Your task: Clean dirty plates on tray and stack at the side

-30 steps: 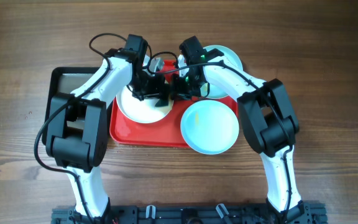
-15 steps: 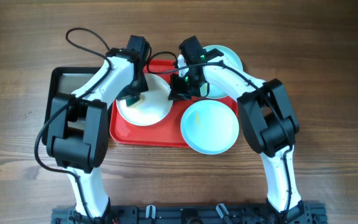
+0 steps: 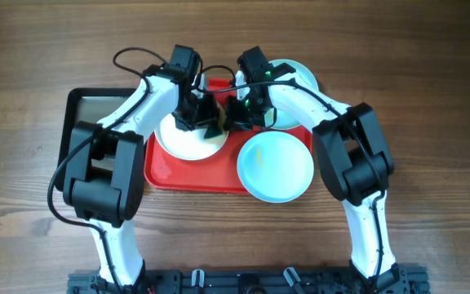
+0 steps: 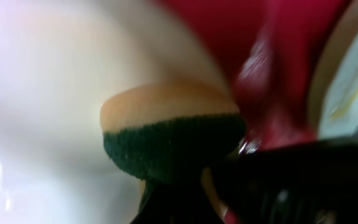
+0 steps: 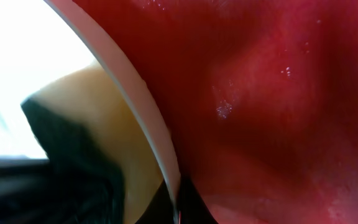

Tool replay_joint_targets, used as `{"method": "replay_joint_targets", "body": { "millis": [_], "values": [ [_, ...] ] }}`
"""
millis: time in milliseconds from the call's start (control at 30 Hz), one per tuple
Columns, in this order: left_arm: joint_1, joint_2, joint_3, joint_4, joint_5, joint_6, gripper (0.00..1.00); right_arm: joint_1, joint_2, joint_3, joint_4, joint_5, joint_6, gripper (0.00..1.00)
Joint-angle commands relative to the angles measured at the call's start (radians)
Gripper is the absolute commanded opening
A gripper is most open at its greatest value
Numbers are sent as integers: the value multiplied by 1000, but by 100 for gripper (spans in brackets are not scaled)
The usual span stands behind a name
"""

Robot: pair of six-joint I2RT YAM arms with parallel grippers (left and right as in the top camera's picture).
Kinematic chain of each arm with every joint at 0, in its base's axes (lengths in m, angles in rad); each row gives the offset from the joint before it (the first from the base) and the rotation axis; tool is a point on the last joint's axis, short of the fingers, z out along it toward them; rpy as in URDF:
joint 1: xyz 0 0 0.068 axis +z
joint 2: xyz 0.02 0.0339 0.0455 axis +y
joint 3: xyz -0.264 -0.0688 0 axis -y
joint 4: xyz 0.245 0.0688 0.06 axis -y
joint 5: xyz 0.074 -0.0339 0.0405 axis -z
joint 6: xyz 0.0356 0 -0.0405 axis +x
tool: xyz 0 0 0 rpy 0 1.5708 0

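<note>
A cream-white plate (image 3: 183,139) lies on the left of the red tray (image 3: 194,175). My left gripper (image 3: 205,121) is shut on a yellow sponge with a green scouring side (image 4: 166,137), pressed onto the plate's right part (image 4: 42,93). My right gripper (image 3: 237,117) is shut on this plate's right rim (image 5: 148,118), with the sponge (image 5: 79,124) just inside the rim. One light blue plate (image 3: 275,166) sits at the tray's front right corner. The other light blue plate (image 3: 294,75) is at the back right, partly hidden by my right arm.
A smaller black tray (image 3: 88,102) lies left of the red tray, partly under my left arm. The red tray's bare floor (image 5: 278,93) is wet with droplets. Wooden table surrounds both trays.
My left gripper swept the sponge left across the cream-white plate, then back right toward the held rim. My right gripper stayed on the rim.
</note>
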Motion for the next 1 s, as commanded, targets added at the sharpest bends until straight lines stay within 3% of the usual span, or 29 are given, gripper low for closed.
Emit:
{"method": "replay_joint_targets", "body": {
  "millis": [0, 200, 333, 400, 467, 567, 667, 967],
  "values": [
    [-5, 15, -5, 85, -161, -14, 7, 3, 11, -11, -2, 14, 3, 4],
    [-3, 15, -5, 71, -661, -86, 9, 3, 11, -11, -1, 14, 3, 4],
    [0, 15, -3, -51, -729, -107, 8, 3, 11, -11, -2, 15, 3, 4],
    [1, 15, 9, -147, -660, -130, 7, 3, 11, -11, -2, 14, 3, 4],
    [14, 15, 51, -271, -475, -121, 4, 3, 11, -11, -2, 14, 3, 4],
    [63, 14, 170, -457, -161, -8, 4, 3, 11, -11, -9, 13, 4, 4],
    [116, 13, 294, -562, 27, 86, 4, 2, 10, -11, -26, 10, 0, 4],
    [240, 11, 557, -594, 65, 101, 4, -23, -73, -11, -90, 24, -79, 4]
  ]
}}
